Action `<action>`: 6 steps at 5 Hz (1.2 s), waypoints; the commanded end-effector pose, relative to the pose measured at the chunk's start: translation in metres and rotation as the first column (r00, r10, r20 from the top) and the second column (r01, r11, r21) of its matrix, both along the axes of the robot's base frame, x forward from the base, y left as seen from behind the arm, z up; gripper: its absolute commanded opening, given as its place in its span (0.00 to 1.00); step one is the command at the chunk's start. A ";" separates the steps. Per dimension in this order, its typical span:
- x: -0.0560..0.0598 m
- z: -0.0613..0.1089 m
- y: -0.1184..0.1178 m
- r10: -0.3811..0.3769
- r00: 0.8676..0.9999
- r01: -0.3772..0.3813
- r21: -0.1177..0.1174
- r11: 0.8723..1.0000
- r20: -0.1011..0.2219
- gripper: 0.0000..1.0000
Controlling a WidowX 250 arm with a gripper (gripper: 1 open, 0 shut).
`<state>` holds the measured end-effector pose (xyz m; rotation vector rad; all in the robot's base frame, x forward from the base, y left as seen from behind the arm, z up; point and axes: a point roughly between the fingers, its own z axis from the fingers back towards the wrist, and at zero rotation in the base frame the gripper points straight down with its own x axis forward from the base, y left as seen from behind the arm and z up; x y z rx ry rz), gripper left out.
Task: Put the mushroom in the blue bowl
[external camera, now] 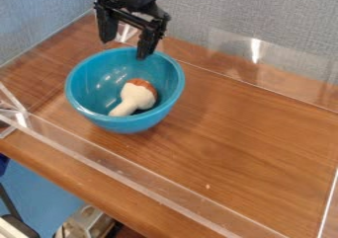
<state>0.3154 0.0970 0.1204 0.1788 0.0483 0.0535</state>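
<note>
Camera view: left of centre in the frame, I see a deep, glossy turquoise-blue plastic bowl standing on a brown wooden table. Lying inside it, toward the bowl's right side, is a small toy mushroom with a thick cream-white stem and a rounded orange-brown cap. The cap is toward the upper right, the stem slanting down to the lower left. At the upper left of the frame, a black robot gripper hangs over the far part of the bowl, its fingers spread wide, with nothing between them, well clear of the mushroom. Behind, a pale grey textured wall runs across the top. At the lower left corner, past the table's edge, I can make out a blue surface.
</note>
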 end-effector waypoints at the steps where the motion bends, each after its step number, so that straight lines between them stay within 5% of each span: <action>1: 0.007 0.013 0.013 0.012 0.997 -0.014 0.023 1.000 0.074 1.00; 6: 0.017 -0.007 0.026 -0.071 0.994 0.068 0.030 0.997 0.082 1.00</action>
